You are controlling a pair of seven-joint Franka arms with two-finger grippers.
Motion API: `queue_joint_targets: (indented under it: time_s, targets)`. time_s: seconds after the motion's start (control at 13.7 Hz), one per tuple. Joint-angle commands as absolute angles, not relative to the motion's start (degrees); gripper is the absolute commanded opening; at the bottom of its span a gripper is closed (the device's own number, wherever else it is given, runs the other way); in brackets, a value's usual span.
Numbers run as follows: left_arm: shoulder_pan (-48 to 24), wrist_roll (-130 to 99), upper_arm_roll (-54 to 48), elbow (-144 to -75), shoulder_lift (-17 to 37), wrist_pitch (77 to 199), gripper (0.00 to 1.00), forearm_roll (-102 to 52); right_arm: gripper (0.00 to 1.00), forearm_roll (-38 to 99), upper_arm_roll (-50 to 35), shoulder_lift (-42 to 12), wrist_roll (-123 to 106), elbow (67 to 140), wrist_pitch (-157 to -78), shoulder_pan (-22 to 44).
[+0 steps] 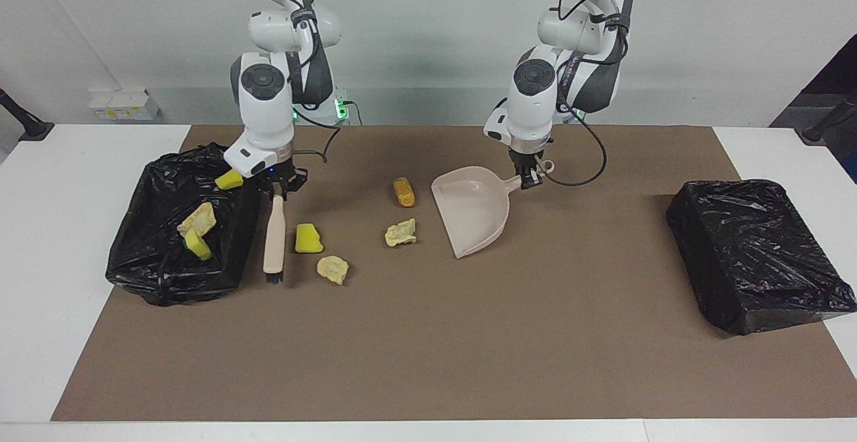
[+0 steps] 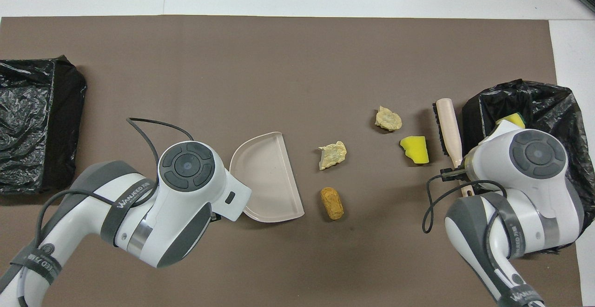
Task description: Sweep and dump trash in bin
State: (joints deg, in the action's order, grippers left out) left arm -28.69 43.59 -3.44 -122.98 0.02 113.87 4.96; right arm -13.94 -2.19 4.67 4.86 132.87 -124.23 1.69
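Observation:
Four scraps of trash lie on the brown mat: a yellow sponge (image 1: 308, 238) (image 2: 415, 149), a beige chunk (image 1: 333, 269) (image 2: 388, 119), another beige chunk (image 1: 401, 232) (image 2: 333, 154) and an orange-tan piece (image 1: 404, 191) (image 2: 332, 203). Three more scraps (image 1: 197, 228) lie in the open black-bagged bin (image 1: 154, 241) (image 2: 548, 102) at the right arm's end. My right gripper (image 1: 280, 187) is shut on the beige brush (image 1: 274, 241) (image 2: 448, 125), which stands between the bin and the yellow sponge. My left gripper (image 1: 532, 177) is shut on the handle of the beige dustpan (image 1: 472, 211) (image 2: 267, 176), whose mouth faces the scraps.
A second black-bagged box (image 1: 756, 254) (image 2: 32, 121) sits at the left arm's end of the mat. White table (image 1: 80, 161) shows around the mat. The mat (image 1: 428, 348) farther from the robots holds nothing.

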Motion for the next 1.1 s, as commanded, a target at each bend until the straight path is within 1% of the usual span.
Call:
queue_joint_targets:
  time_s: [0.0,0.15,0.22,0.37,0.73,1.02]
  targets:
    - [-30.15,41.49,-2.72,-124.89,-1.58,114.52,0.0,5.8,0.0,-15.12,-3.25,6.51,4.39,137.1,-127.34,1.75]
    - [-30.15,41.48,-2.72,-124.89,-1.58,114.35,0.0,5.8,0.0,-15.12,-3.51,4.85,4.83,138.16,-130.06,2.37]
    - [-30.15,41.48,-2.72,-124.89,-1.58,114.35,0.0,5.8,0.0,-15.03,-3.43,3.27,5.7,138.08,-131.56,4.81]
    - [-30.15,41.48,-2.72,-124.81,-1.58,114.43,0.0,5.8,0.0,-14.94,-3.6,0.89,9.12,137.2,-134.2,7.2]
    - [-29.62,41.57,-2.72,-124.8,-1.41,115.13,0.0,5.71,0.0,-12.85,-3.69,-3.86,11.95,132.37,-133.94,18.26]
    - [-29.27,41.75,-2.72,-124.8,-1.23,116.01,0.0,5.8,0.0,-8.63,-3.78,-3.87,11.08,132.28,-133.59,25.91]
